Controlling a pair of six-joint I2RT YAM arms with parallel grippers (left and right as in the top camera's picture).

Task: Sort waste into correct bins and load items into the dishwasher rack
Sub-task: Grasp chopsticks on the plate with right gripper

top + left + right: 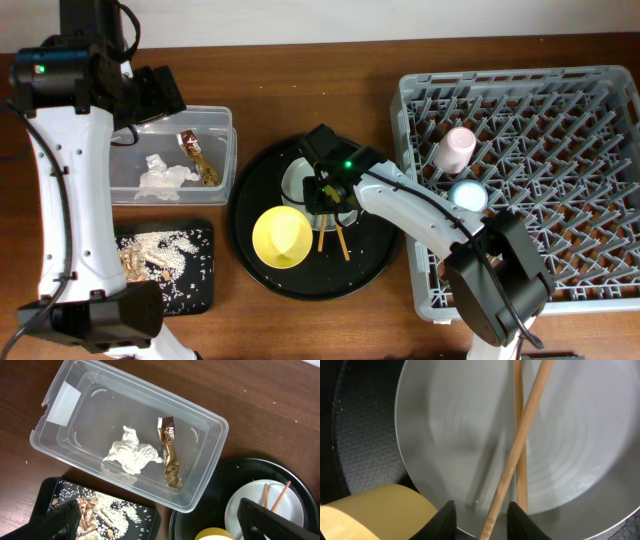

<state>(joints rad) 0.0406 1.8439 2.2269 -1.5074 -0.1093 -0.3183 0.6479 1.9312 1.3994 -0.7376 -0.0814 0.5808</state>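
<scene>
My left gripper is open and empty, high over the clear container, which holds the white tissue and the brown-and-gold wrapper. Food scraps lie on the flat black tray. My right gripper is closing, low over the grey-white plate, with its fingers on either side of one of the two crossed chopsticks. The yellow bowl stands beside the plate. The pink cup and the blue cup sit in the dishwasher rack.
The plate, bowl and chopsticks rest on a large round black tray between the bins and the rack. The clear container is at the back left, with the flat black tray in front of it. The wooden table shows all round.
</scene>
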